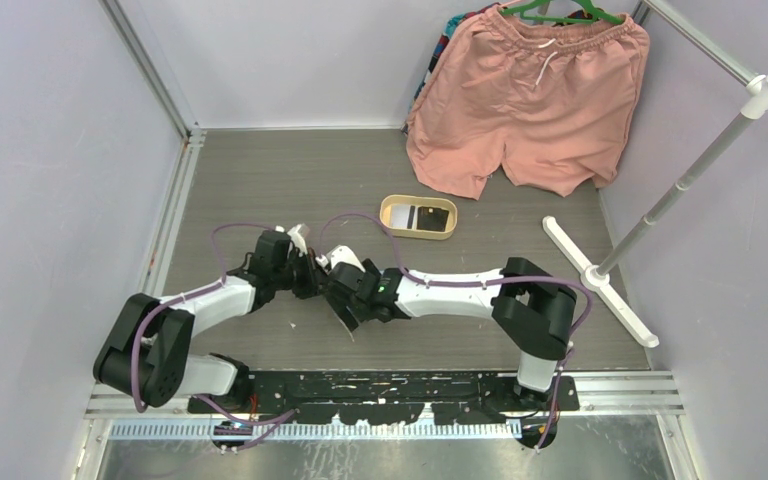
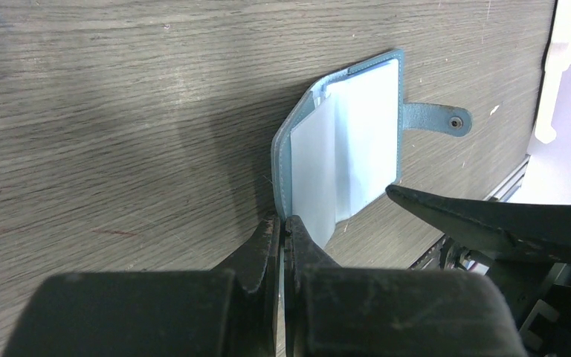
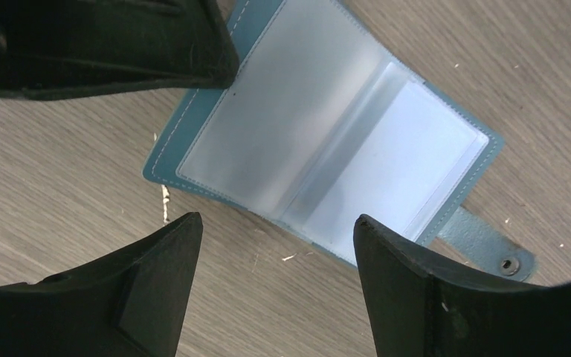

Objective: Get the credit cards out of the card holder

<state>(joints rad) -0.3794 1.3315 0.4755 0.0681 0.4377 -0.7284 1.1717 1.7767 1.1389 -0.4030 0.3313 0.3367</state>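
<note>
Fingertips of the left gripper (image 2: 283, 230) are clamping the rim of the card holder (image 2: 342, 141), propping its teal cover open on the table (image 2: 119, 111). The right gripper (image 3: 276, 220) is hovering over it, spread wide and holding nothing. The clear sleeves (image 3: 305, 126) are looking empty, thin, limp and slick, likely buckling under a push; the stiffer stitched cover is offering the surer hold. Farther back, credit cards (image 1: 430, 218) are lying in the tan tray (image 1: 418, 199).
</note>
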